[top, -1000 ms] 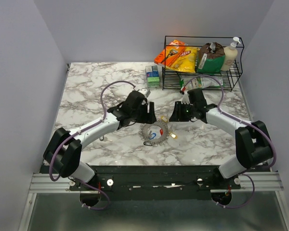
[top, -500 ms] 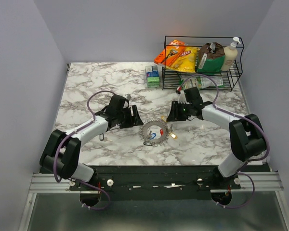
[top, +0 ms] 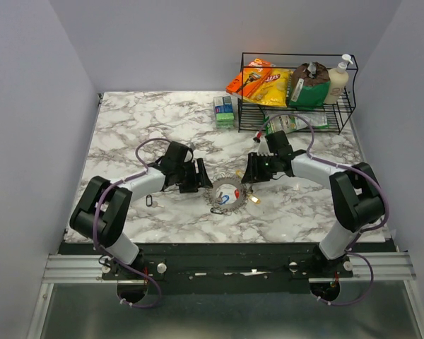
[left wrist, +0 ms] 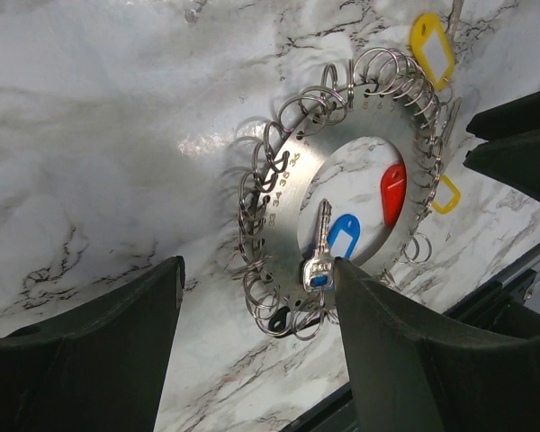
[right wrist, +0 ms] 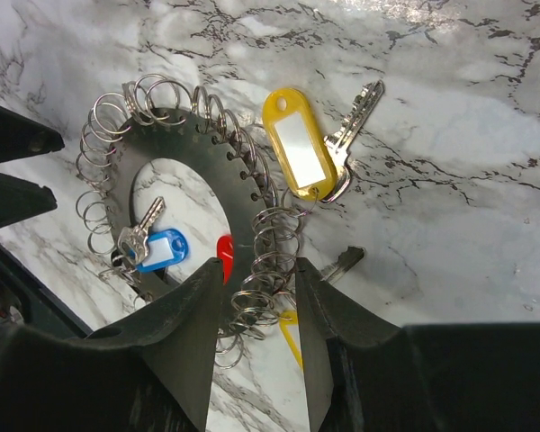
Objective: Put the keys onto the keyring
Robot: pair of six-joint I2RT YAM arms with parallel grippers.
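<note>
Your two arms close in on the keyring (top: 226, 192), which lies flat on the marble table (top: 127, 134) toward its near edge, about midway between left and right. The left gripper (left wrist: 256, 265) hangs at the ring's left side with its jaws wide apart, holding nothing. Bare marble shows between its left finger (left wrist: 90, 351) and the rim, while the other finger stands over the rim by the blue tag (left wrist: 342, 241); contact there cannot be made out. The right gripper (right wrist: 259, 265) sits at the ring's right side, jaws about half apart and straddling the rim, with the small split rings (right wrist: 274, 238) filling the gap between its fingers. Whether you have the rim pinched or are merely astride it cannot be told. The keyring is a flat metal band hung all round with split rings. Of the keys (left wrist: 322, 229), one silver key on the blue tag lies in the band's central hole beside a red tag (left wrist: 392, 193). Another, on a yellow tag (right wrist: 297, 148), lies on the marble just outside the rim on the far-right side, close to the right gripper. A second yellow tag (left wrist: 445, 193) rests just beside the rim on the near right. At the far right of the table stands a wire rack (top: 297, 54) holding snack bags (top: 261, 83) and a pump bottle (top: 339, 81), well apart from the ring.
</note>
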